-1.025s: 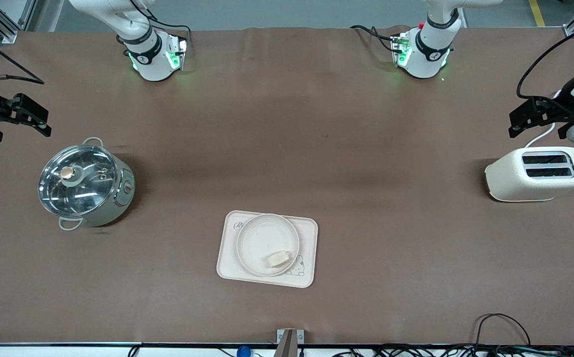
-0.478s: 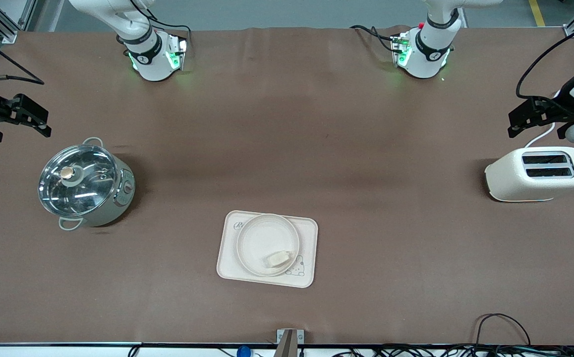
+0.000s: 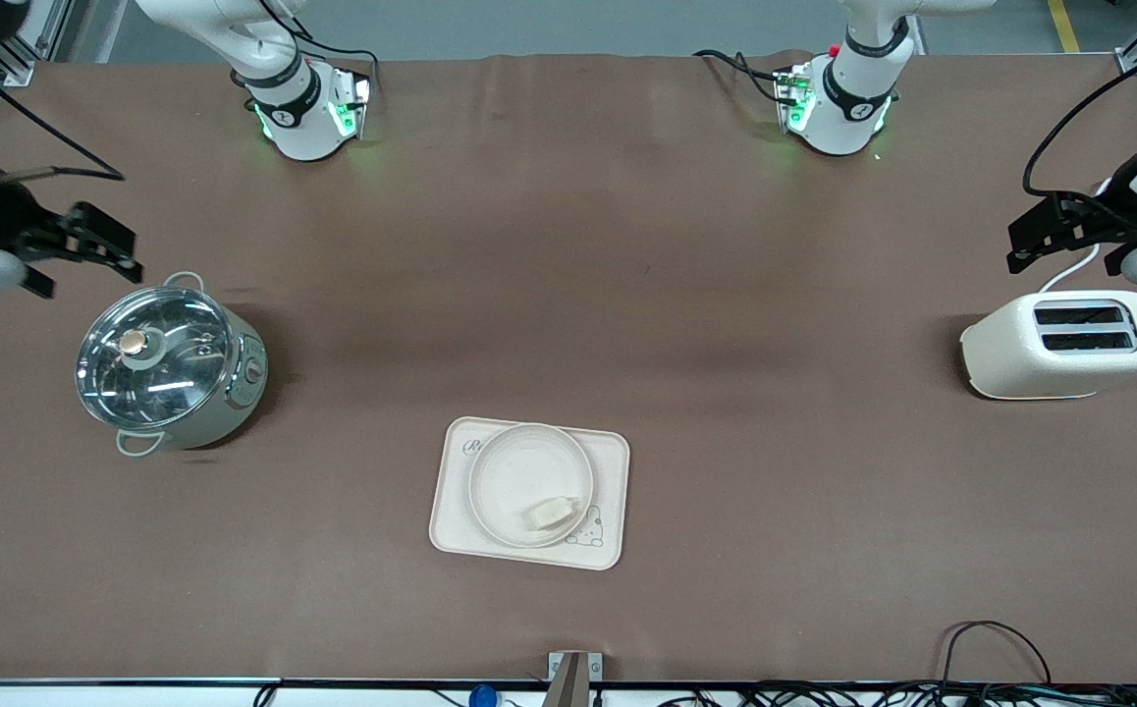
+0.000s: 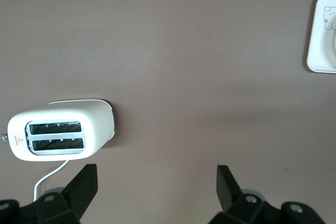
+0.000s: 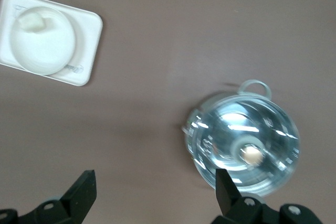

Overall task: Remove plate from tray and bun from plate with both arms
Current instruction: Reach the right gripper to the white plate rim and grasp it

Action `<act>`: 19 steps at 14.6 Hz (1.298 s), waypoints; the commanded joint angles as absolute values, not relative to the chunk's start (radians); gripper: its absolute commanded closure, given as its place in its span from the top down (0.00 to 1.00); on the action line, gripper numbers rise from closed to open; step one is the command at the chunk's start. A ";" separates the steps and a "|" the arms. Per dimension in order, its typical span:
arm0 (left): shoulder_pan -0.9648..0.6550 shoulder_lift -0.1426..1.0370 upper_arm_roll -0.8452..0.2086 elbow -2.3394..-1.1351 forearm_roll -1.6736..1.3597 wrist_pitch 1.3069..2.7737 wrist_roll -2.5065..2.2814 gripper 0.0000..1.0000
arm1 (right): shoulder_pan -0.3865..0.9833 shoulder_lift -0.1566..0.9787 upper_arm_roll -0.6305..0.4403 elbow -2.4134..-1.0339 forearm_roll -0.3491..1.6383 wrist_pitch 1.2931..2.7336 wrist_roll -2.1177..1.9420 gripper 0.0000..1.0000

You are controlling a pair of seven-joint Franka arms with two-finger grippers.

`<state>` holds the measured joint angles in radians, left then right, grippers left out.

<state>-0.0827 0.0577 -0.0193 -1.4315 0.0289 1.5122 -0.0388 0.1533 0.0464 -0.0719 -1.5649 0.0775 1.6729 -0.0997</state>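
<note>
The cream tray [image 3: 451, 520] lies on the table near the front camera's edge. The round plate [image 3: 514, 471] sits on it, and the small pale bun [image 3: 551, 514] lies on the plate by its rim. The right wrist view shows the tray [image 5: 89, 51], plate [image 5: 47, 45] and bun [image 5: 31, 21]; the left wrist view shows only a tray corner [image 4: 320, 51]. My right gripper [image 3: 87, 257] is open and empty in the air beside the pot. My left gripper [image 3: 1045, 236] is open and empty in the air beside the toaster.
A steel pot with a glass lid [image 3: 168, 366] stands toward the right arm's end, also in the right wrist view [image 5: 247, 145]. A cream toaster [image 3: 1064, 344] with a white cord stands toward the left arm's end, also in the left wrist view [image 4: 63, 136].
My right gripper has moved inward from the table's end toward the pot. The left arm, plate, tray and bun have not moved.
</note>
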 commanded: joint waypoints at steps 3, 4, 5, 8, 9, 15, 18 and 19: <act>-0.084 0.067 -0.021 -1.407 0.048 1.489 -0.051 1.00 | 0.290 0.230 -0.077 -1.560 0.141 1.851 0.082 1.00; -0.084 0.067 -0.021 -1.407 0.046 1.489 -0.051 1.00 | 0.307 0.268 -0.077 -1.560 0.164 1.893 0.134 1.00; -0.084 0.067 -0.021 -1.407 0.046 1.489 -0.051 1.00 | 0.322 0.306 -0.077 -1.559 0.196 1.932 0.184 1.00; -0.084 0.067 -0.021 -1.407 0.046 1.489 -0.052 1.00 | 0.382 0.405 -0.077 -1.551 0.236 2.051 0.362 1.00; -0.086 0.067 -0.021 -1.407 0.046 1.489 -0.054 1.00 | 0.399 0.438 -0.077 -1.551 0.236 2.093 0.403 1.00; -0.081 0.067 -0.020 -1.408 0.044 1.488 -0.048 1.00 | 0.497 0.682 -0.075 -1.502 0.241 2.348 0.509 1.00; -0.080 0.067 -0.020 -1.408 0.044 1.488 -0.046 1.00 | 0.499 0.768 -0.054 -1.459 0.314 2.384 0.509 0.99; -0.080 0.067 -0.020 -1.408 0.044 1.488 -0.046 1.00 | 0.503 0.797 -0.054 -1.428 0.322 2.385 0.511 0.98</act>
